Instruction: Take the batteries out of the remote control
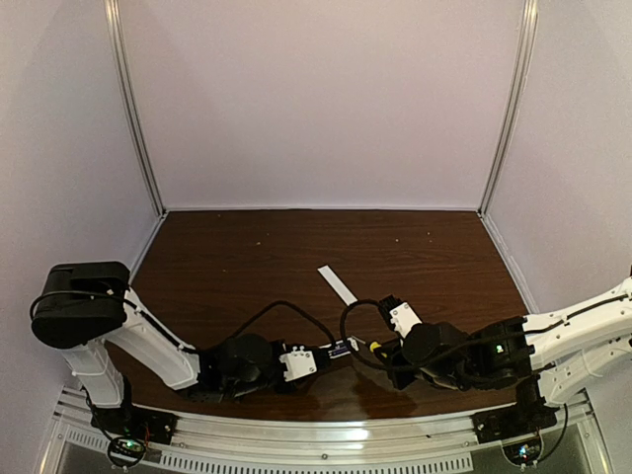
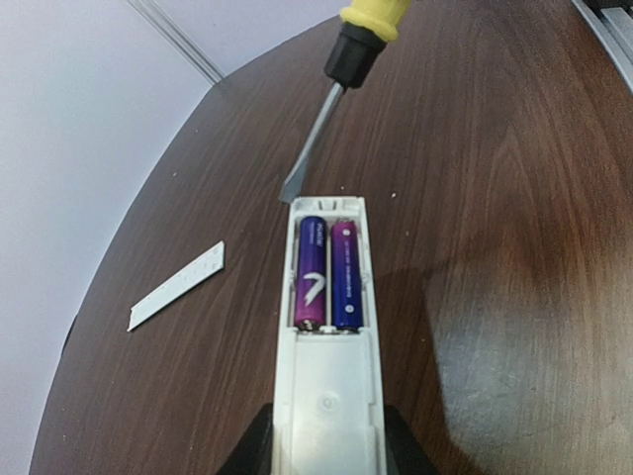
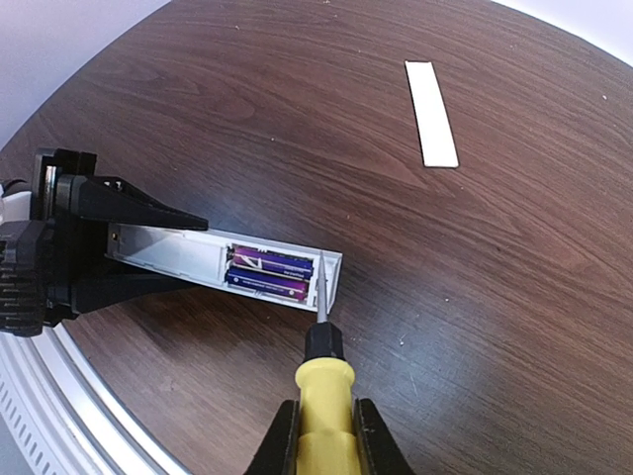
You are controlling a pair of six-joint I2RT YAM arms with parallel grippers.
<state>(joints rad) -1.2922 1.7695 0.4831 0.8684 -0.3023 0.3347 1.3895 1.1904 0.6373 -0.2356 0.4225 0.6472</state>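
Near the surface's (image 2: 495,198) front edge, the left tool (image 2: 324,453) pinches the remote control (image 2: 326,386), 2 batteries (image 2: 329,274) seated in its open recess. The right tool (image 3: 321,437) clamps a screwdriver (image 3: 322,386), tip at the recess end; next, lever 1 battery out gently.

The slim white plastic remote control (image 2: 326,396) holds two small cylindrical batteries (image 2: 329,274) shading from deep blue to purple, one marked with a white chevron, the other with fine white lettering. The screwdriver (image 3: 322,391) has a yellow handle, black collar and grey steel blade. The thin flat cover strip (image 3: 431,114) is plain white. The wooden tabletop (image 3: 514,297) is dark brown with streaky grain.
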